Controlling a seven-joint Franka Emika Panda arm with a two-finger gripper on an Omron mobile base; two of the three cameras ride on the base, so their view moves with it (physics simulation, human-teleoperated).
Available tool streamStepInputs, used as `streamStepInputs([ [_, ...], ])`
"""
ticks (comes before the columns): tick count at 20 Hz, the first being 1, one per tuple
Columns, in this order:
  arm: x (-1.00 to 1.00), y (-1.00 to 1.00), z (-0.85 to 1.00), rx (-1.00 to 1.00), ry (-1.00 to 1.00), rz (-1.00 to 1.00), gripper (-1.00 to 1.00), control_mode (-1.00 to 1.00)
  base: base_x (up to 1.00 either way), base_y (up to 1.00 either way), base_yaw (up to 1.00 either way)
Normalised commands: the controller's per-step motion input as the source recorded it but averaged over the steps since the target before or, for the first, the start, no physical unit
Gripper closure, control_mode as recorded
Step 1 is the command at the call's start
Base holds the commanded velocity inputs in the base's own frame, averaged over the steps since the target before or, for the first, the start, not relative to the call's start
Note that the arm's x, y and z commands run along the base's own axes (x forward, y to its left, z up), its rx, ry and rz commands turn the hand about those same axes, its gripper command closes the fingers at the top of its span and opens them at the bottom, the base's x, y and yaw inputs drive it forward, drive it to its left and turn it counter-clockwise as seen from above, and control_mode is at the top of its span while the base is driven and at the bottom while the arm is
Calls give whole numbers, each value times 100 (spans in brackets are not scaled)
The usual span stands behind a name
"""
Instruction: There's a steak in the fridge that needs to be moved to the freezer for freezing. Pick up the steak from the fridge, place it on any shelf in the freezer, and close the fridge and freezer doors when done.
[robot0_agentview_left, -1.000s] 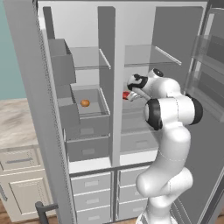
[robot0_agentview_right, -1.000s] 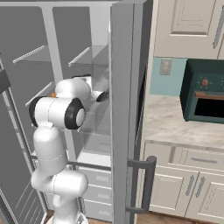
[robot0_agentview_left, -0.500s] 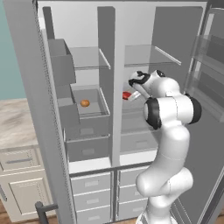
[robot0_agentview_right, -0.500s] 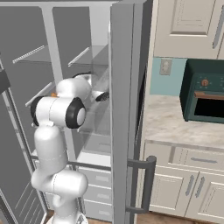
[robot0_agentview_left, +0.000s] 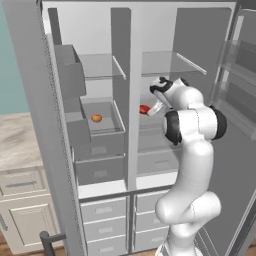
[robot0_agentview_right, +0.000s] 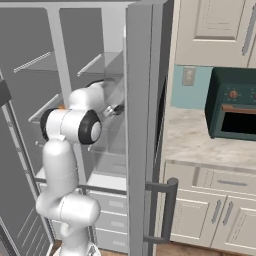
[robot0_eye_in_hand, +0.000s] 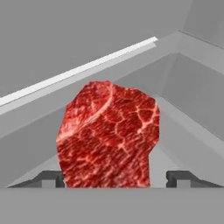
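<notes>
Item: approach to the steak (robot0_eye_in_hand: 109, 135), fridge (robot0_agentview_left: 170, 125) compartment, both doors standing open. Change noted over the last second: the arm has reached a little farther in and up toward the red slab, which sat at the gripper's (robot0_agentview_left: 153, 111) left tip a second ago and lies centred between the tips now; the steak itself has not shifted and rests on the fridge's middle shelf, just right of the central divider. Judgement: the reach is nearly complete and the grasp comes next; nothing of the transfer to the freezer (robot0_agentview_left: 97, 125) is done yet. Pincer: wide, both dark finger tips (robot0_eye_in_hand: 50, 178) standing well apart at the bottom of the hand view, the steak lying between and just beyond them, its near edge seeming to lie at tip level; whether either tip touches the meat cannot be told, and nothing is held. Also present: a small round orange item (robot0_agentview_left: 96, 118) in the freezer's grey bin (robot0_agentview_left: 107, 137), far left of the work; freezer door (robot0_agentview_left: 40, 125) open at left, fridge door (robot0_agentview_right: 145, 130) open at right. Risk, as judged: the lumpy slab may slide back along the glass if the tips close before straddling it.
</notes>
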Motion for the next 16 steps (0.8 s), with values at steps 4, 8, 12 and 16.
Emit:
streamStepInputs([
  [4,-18,96,-100,-1,12,22,100,-100,0,0,0],
  [8,-54,100,-100,-2,4,22,100,-100,0,0,0],
  [12,-100,100,-100,-3,-10,19,100,-100,0,0,0],
  [16,-100,95,-100,-2,-15,12,100,-100,0,0,0],
])
